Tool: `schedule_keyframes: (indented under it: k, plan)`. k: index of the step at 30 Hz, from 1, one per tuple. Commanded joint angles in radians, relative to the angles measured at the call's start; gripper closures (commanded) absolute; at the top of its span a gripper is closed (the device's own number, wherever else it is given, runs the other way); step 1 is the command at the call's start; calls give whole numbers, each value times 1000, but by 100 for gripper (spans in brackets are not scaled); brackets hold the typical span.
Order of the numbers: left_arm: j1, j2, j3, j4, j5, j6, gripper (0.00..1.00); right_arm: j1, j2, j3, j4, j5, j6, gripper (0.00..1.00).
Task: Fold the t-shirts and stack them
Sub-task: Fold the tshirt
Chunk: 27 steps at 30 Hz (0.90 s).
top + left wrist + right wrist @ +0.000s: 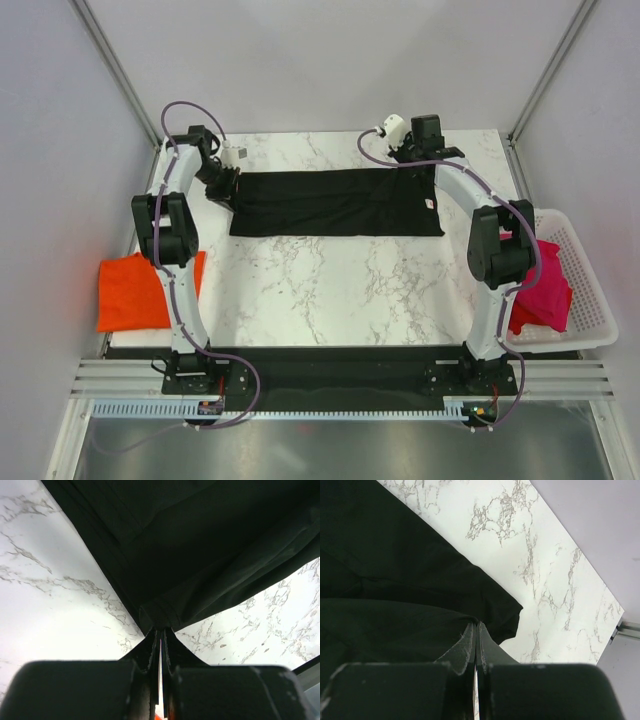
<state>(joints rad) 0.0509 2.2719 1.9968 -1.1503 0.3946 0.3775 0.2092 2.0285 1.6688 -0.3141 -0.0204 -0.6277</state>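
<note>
The black t-shirt lies as a long folded band across the far half of the marble table, its small white neck label near the right end. My left gripper is shut on the shirt's left end; the left wrist view shows the cloth pinched at the fingertips. My right gripper is shut on the shirt's far right edge, the cloth bunched at the tips. The orange t-shirt lies at the left table edge. The magenta-pink t-shirt sits in the basket.
A white slatted plastic basket stands off the table's right edge beside the right arm. Bare marble lies between the black shirt and the arm bases. Metal frame posts rise at the back corners.
</note>
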Motion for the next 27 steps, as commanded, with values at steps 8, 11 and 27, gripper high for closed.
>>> schedule_keyframes:
  k: [8, 11, 27]
  plan:
    - [1, 49, 129, 20, -10, -32, 83, -2, 6, 43, 17, 14, 19, 100]
    - [3, 34, 128, 29, -33, -49, 71, -2, 15, 57, 15, 14, 25, 100]
    - [-89, -99, -130, 179, -24, 23, 57, -2, 4, 52, -331, -205, 94, 44]
